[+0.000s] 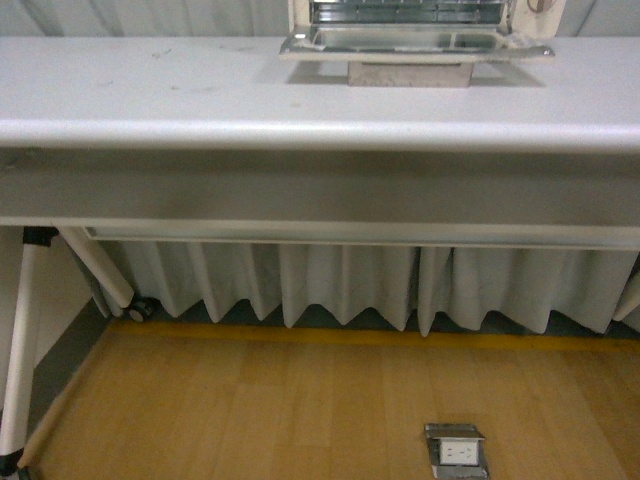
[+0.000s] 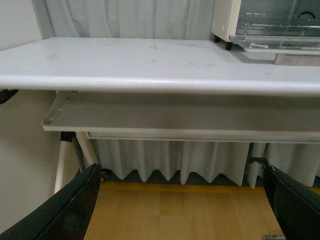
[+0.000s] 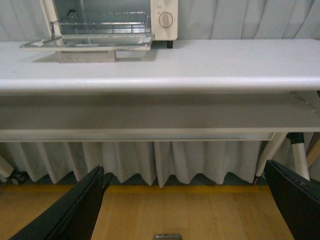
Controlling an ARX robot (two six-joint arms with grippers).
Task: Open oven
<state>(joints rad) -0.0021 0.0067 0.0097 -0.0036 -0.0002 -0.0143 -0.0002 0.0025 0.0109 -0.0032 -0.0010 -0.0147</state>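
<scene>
The oven (image 1: 415,25) sat at the far edge of the surface (image 1: 150,90), toward its right end. Its door (image 1: 400,44) lay dropped down flat, with the handle (image 1: 408,73) facing out and the rack (image 3: 102,25) visible inside, so the opening looked done and nothing seemed left but to rest. Both hands hung low, below the surface and well apart from the oven: the left hand (image 2: 182,210) and right hand (image 3: 185,210) each had fingers spread wide, holding nothing
</scene>
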